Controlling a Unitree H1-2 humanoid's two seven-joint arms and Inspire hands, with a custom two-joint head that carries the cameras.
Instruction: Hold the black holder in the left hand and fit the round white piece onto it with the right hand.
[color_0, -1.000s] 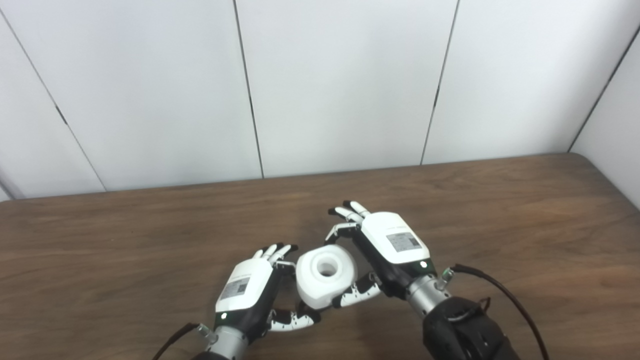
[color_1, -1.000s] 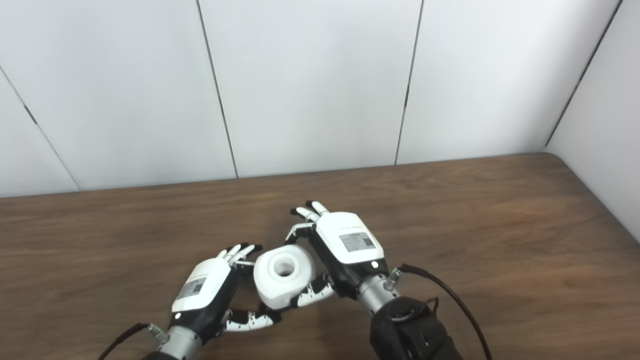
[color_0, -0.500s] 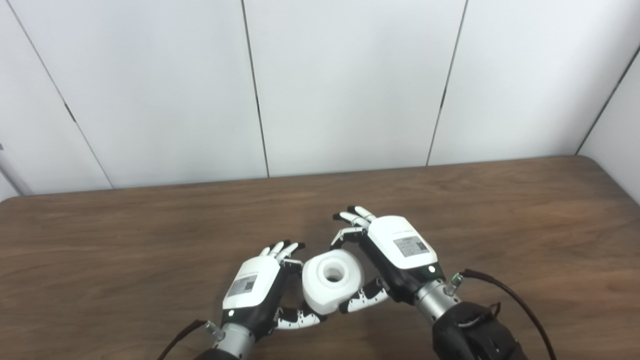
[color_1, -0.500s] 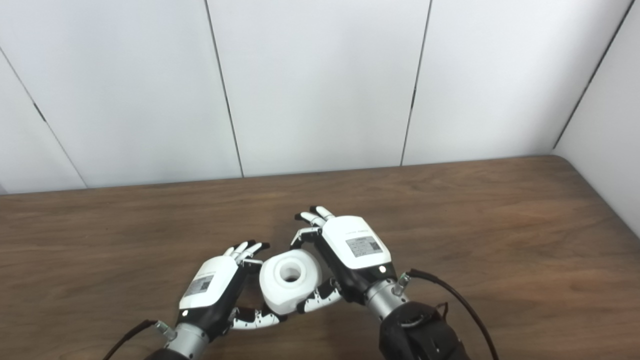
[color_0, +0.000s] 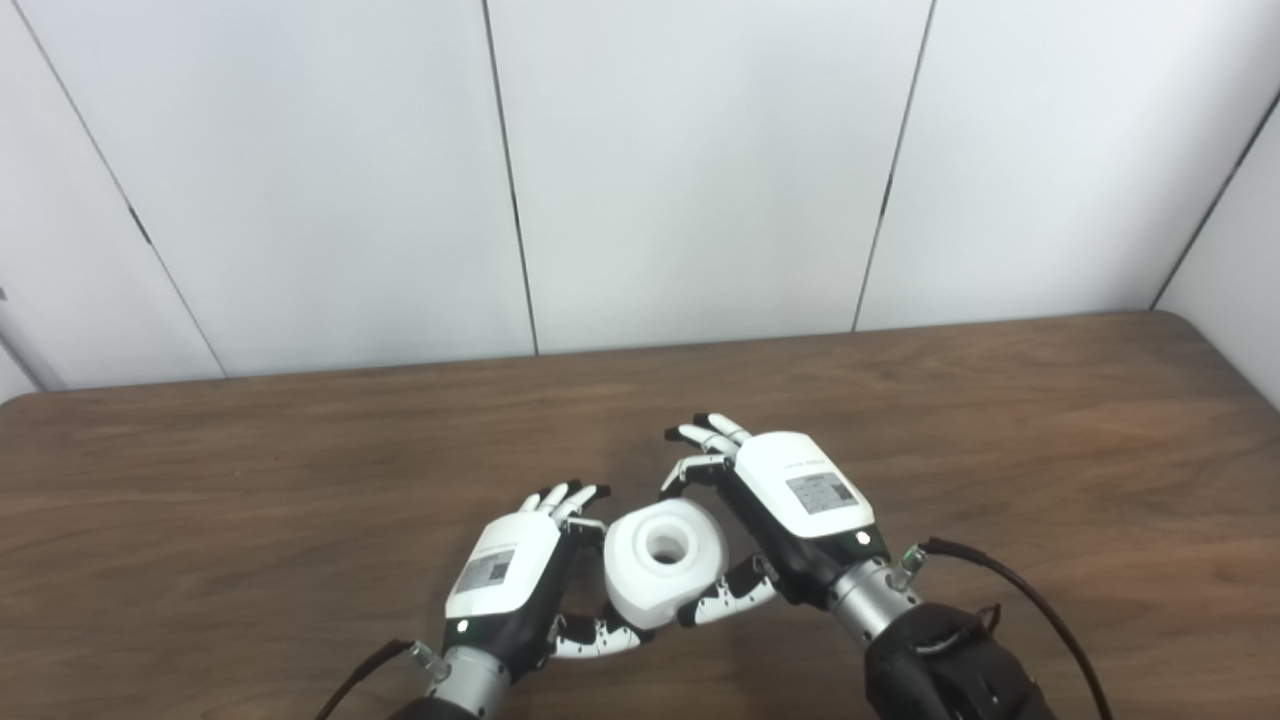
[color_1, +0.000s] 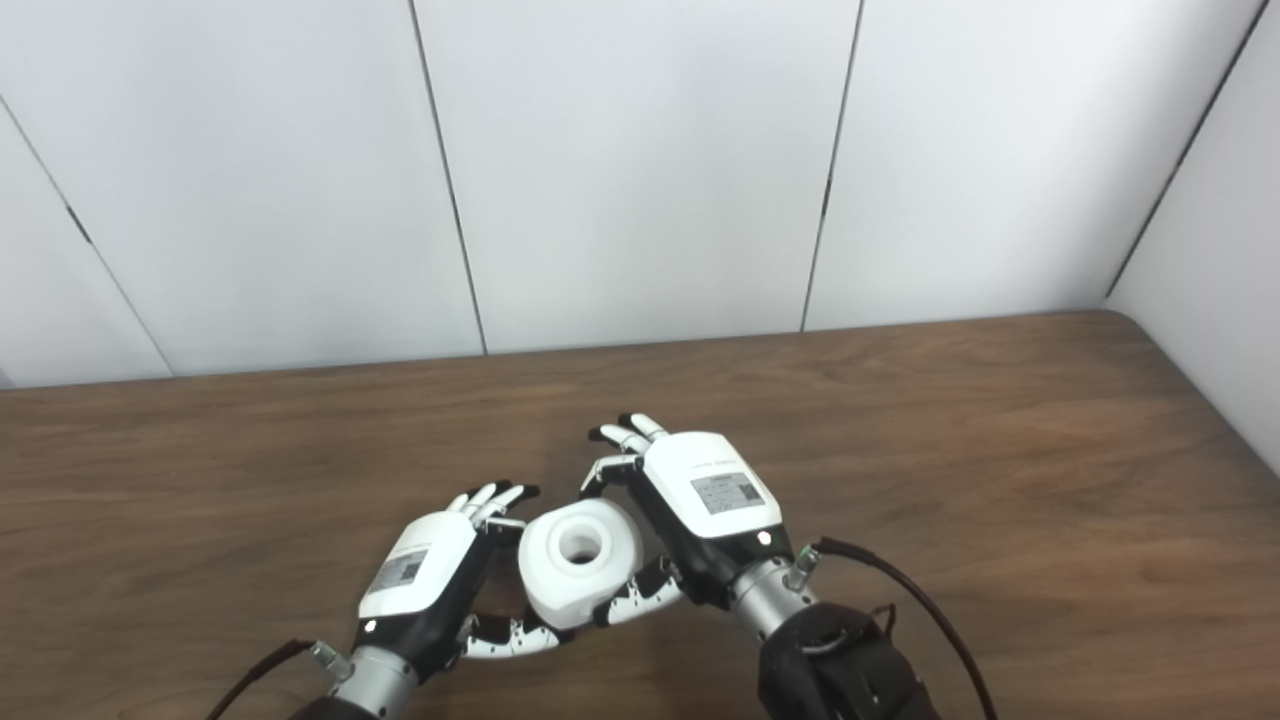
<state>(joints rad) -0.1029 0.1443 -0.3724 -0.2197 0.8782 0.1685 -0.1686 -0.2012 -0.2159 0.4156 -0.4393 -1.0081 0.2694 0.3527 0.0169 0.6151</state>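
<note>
Both hands flank the round white piece on the table.

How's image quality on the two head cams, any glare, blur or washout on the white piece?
Left eye view: sharp, even diffuse light, soft shadow under the round white piece; its surface is bright but not washed out, the rim and centre hole read. Right eye view: same, with mild sheen on the table; the white shells of the left hand and right hand are bright, labels unreadable.

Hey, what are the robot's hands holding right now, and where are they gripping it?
The round white piece sits between both hands: right hand on its right side, thumb below; left hand against its left side. No black holder shows.
</note>
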